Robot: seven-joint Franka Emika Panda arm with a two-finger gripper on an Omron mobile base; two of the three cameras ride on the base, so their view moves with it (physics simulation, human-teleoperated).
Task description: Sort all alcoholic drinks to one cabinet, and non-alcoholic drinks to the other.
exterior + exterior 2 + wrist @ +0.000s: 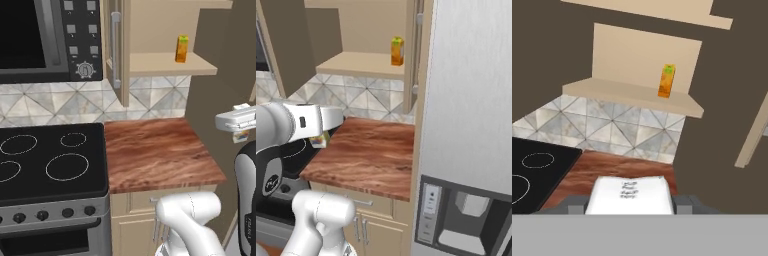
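Small white-cream carton [632,194] sits clamped between the gripper's [632,204] two dark fingers, held up in the air above the brown wooden counter [157,152]. Ahead and higher, the orange-yellow box with a green patch [182,49] stands upright on the pale shelf of the narrower tan wooden cabinet [165,64], whose door [118,50] hangs open to the left. A black stovetop [47,160] lies beside the counter on the left, and a grey fridge [471,100] rises on the right.
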